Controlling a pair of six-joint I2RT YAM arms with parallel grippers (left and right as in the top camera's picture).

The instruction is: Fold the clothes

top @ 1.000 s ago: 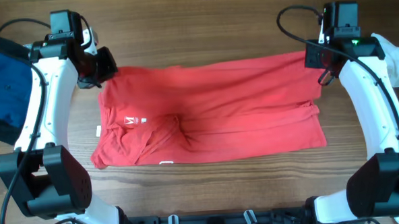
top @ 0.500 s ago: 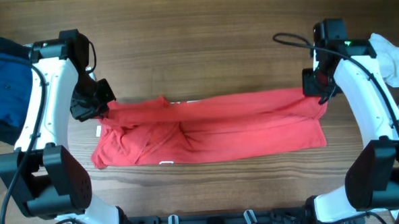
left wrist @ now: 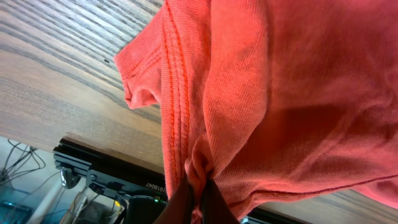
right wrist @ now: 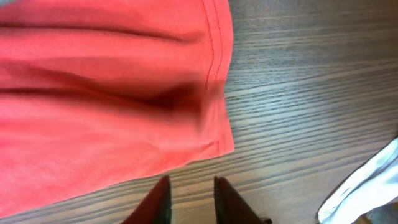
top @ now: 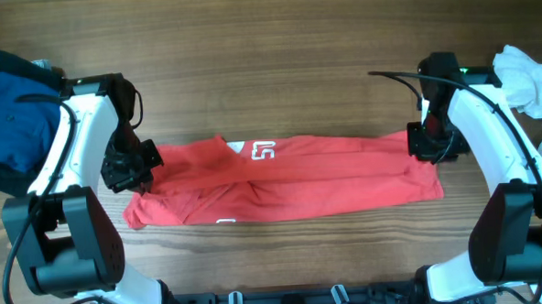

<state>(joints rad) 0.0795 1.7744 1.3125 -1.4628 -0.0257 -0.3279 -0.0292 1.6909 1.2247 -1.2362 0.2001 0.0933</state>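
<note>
A red shirt [top: 291, 183] lies across the middle of the table, its far half folded forward over its near half, with a white logo [top: 264, 150] showing on top. My left gripper [top: 132, 169] is at the shirt's left end and is shut on a bunched fold of the red fabric [left wrist: 249, 93]; the fingers [left wrist: 199, 198] pinch it. My right gripper [top: 433, 147] is at the shirt's right end. In the right wrist view its fingers [right wrist: 191, 190] are open and empty over bare wood, just off the shirt's hem [right wrist: 124, 106].
A blue garment [top: 8, 108] is heaped at the far left and a white garment [top: 529, 81] at the far right, also in the right wrist view [right wrist: 367, 186]. A black rail [top: 287, 302] runs along the table's front edge.
Both grippers carried the shirt's far edge toward the front, folding it over the near half. The right gripper has let go of the fabric; the left still holds it.
</note>
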